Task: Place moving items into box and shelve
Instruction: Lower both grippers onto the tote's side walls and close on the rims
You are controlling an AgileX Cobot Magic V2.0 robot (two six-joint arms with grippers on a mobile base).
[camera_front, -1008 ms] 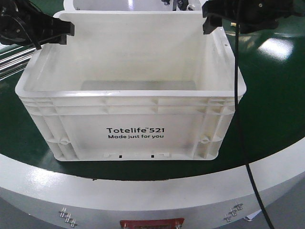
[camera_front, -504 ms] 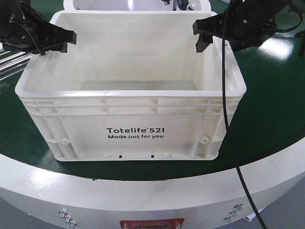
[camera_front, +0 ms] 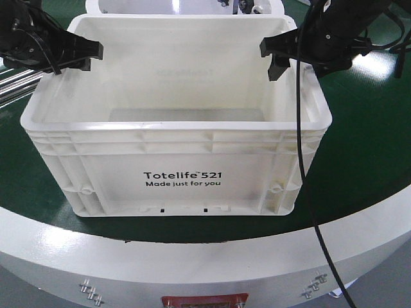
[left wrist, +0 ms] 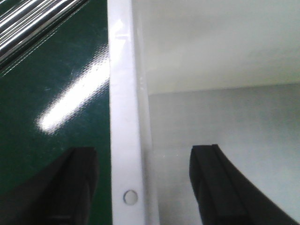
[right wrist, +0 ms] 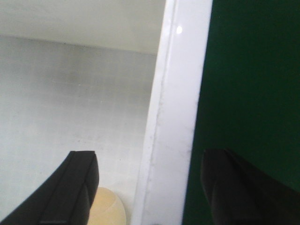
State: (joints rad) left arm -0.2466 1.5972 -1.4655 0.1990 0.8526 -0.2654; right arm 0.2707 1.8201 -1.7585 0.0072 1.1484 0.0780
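The box [camera_front: 180, 183], a big white ribbed tote with black print, stands on the green table. My left gripper [camera_front: 94, 54] is open over its left rim. In the left wrist view the rim [left wrist: 123, 117] runs between the two black fingers [left wrist: 75, 187] of this gripper [left wrist: 145, 187], one outside, one inside. My right gripper [camera_front: 272, 59] is open over the right rim. The right wrist view shows that rim [right wrist: 180, 117] between the jaws of the gripper [right wrist: 154, 187]. A pale yellow plush item [right wrist: 110, 208] lies on the box floor by that wall. The greyish-pink item is out of view.
The green table top [camera_front: 372, 141] ends in a rounded white edge [camera_front: 205, 256] at the front. Metal rails [camera_front: 16, 86] lie at the left. Another white container [camera_front: 128, 6] stands behind the box. A black cable [camera_front: 300, 160] hangs from the right arm across the box's right corner.
The right gripper moved left and down onto the right rim. The left gripper shifted slightly right and down over the left rim. The box stayed put.
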